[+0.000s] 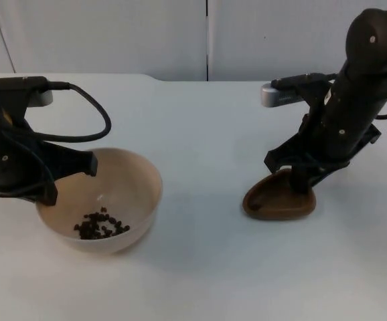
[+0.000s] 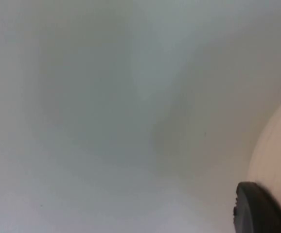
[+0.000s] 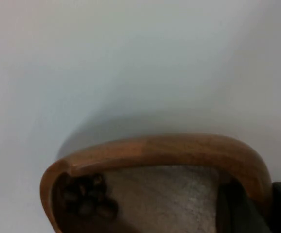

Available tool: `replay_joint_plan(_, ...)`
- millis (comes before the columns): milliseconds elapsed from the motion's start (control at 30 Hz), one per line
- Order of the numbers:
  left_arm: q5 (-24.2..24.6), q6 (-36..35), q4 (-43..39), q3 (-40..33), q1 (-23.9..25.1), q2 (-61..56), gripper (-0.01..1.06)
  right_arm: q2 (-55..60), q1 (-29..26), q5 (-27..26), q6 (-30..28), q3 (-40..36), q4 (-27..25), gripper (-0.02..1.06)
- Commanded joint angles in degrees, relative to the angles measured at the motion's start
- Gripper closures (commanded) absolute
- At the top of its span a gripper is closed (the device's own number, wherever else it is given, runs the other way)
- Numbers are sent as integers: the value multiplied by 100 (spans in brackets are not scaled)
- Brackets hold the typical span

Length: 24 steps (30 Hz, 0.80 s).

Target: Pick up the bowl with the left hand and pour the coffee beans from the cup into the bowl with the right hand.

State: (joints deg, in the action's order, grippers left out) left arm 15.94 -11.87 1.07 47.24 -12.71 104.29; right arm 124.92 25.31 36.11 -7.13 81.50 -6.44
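from the top view i see the left gripper (image 1: 69, 180) at the rim of the cream bowl (image 1: 133, 194), one finger (image 1: 80, 164) reaching over the near-left edge into the inside, the other outside the wall, so the jaws are closed on the rim. the bowl sits on the white table (image 1: 200, 134) at my left side, and a small heap of coffee beans (image 1: 102, 225) lies at its bottom. in the left wrist view the bowl's pale wall (image 2: 276, 155) curves up just beside the black fingertip (image 2: 259, 211).

the right gripper (image 1: 307, 180) is down at the brown wooden cup (image 1: 277, 200), which rests on the table at the right, well apart from the bowl. its fingers straddle the cup's far rim, pinching it. in the right wrist view the wooden rim (image 3: 155, 148) arcs across with a few beans (image 3: 84, 196) left inside, and a dark fingertip (image 3: 237, 208) sits inside the rim.
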Motion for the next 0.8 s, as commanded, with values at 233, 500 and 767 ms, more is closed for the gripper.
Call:
replay_joint_plan(233, 77, -4, -150, -13, 15, 37, 105, -13, -12, -15, 23, -3, -17, 98)
replay_joint_plan(500, 130, 7, -161, -13, 15, 37, 90, -13, -12, -3, 23, -3, -31, 66)
replay_joint_plan(767, 156, 30, -248, -13, 15, 26, 24, -60, -12, -59, 223, 9, -31, 31)
